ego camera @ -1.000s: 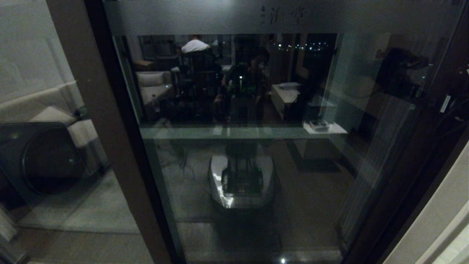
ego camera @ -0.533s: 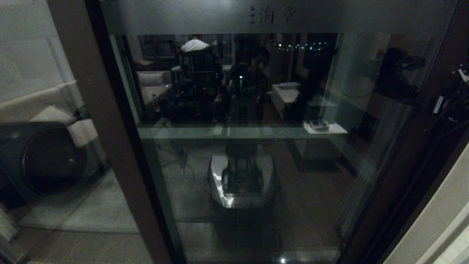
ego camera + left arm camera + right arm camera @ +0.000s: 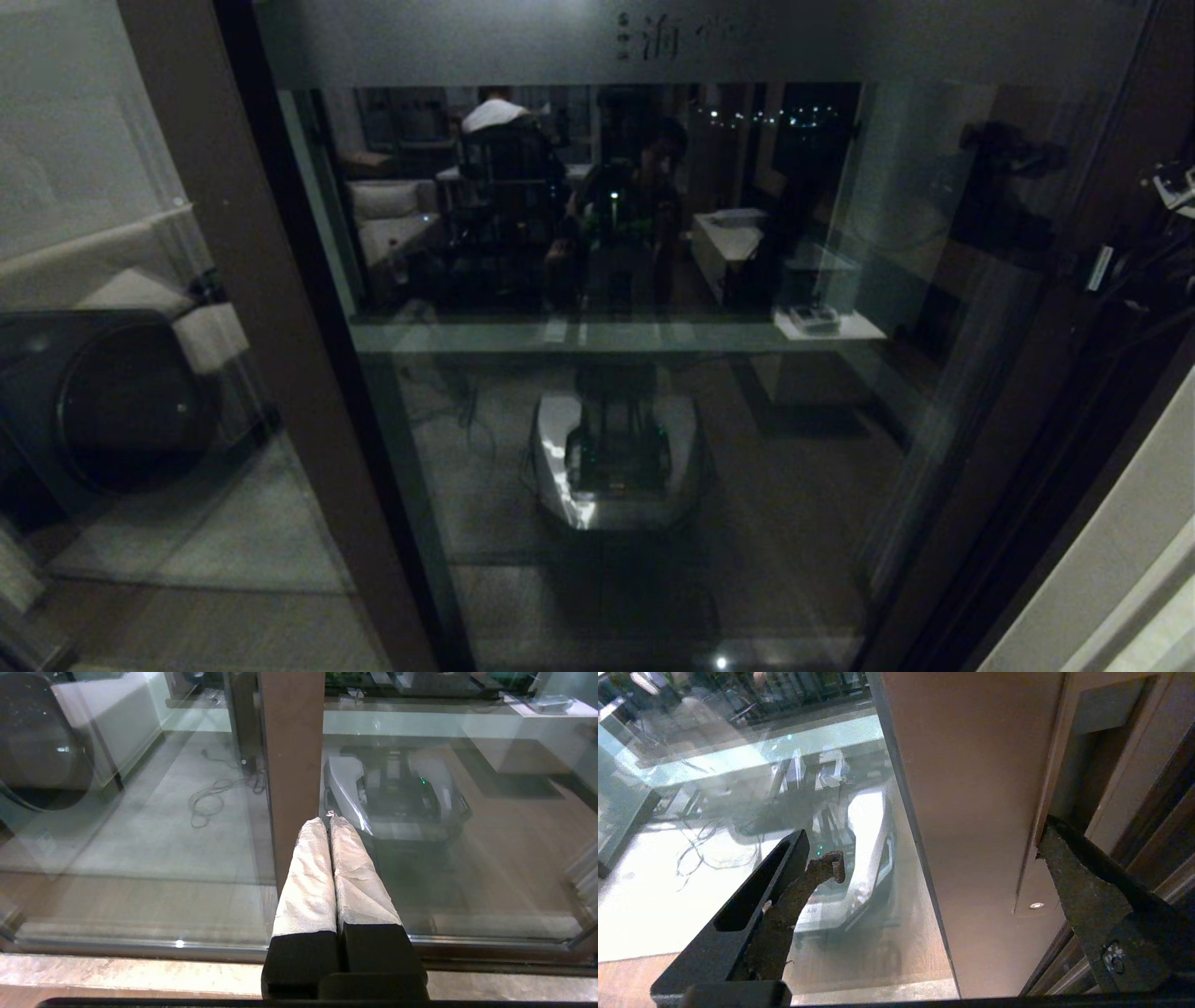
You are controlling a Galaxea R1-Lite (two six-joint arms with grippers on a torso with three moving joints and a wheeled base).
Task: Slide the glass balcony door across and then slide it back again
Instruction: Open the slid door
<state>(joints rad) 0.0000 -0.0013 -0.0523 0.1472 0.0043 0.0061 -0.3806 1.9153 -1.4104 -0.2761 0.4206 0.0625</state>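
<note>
Right end effector (image 3: 924,858), fingers spread wide and gripping nothing, straddles the right stile of the dark-brown-framed glass balcony door (image 3: 971,788), one finger hooked behind its edge. Door fills the view ahead; sliding looks under way, return remaining. Left end effector (image 3: 329,820) rests closed, empty.

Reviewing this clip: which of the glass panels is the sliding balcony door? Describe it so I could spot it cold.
In the head view, find the wide brown post running up the left side. The glass balcony door is the big clear pane right of it, reflecting the robot's white base. Unlike the left panel showing the sofa, it has a frosted band with an etched motif across its top.
</note>
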